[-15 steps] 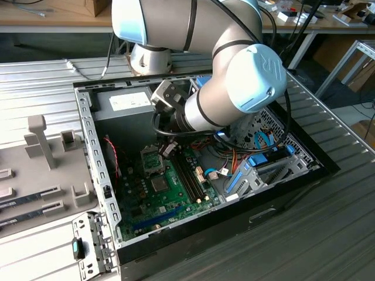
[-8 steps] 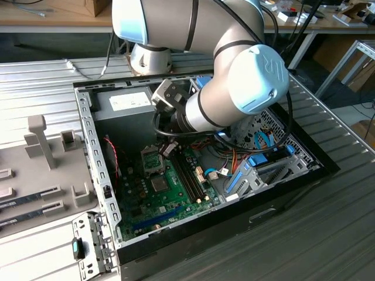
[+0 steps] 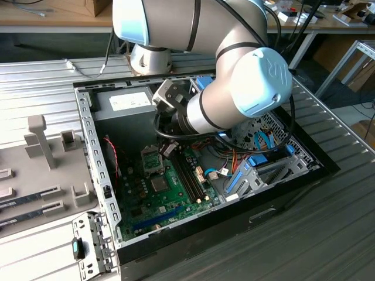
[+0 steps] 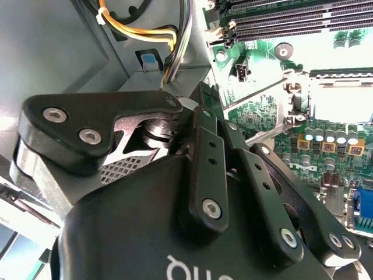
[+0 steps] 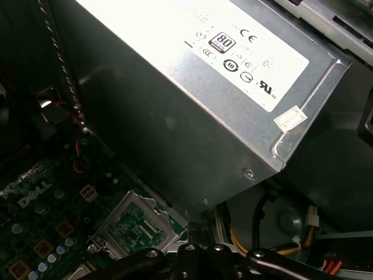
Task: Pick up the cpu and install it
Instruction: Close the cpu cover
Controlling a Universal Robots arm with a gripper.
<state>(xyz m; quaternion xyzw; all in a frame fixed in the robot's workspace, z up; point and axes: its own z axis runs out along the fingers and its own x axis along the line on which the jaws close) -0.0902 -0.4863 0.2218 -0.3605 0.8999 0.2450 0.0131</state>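
Low, hand [image 3: 170,148] above socket [image 3: 151,158]

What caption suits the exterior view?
Robot arm reaching into an open computer case, its gripper above the motherboard's socket.

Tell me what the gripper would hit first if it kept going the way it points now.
Probably the open socket on the motherboard; the gripper hangs close beside it, though depth is unclear.
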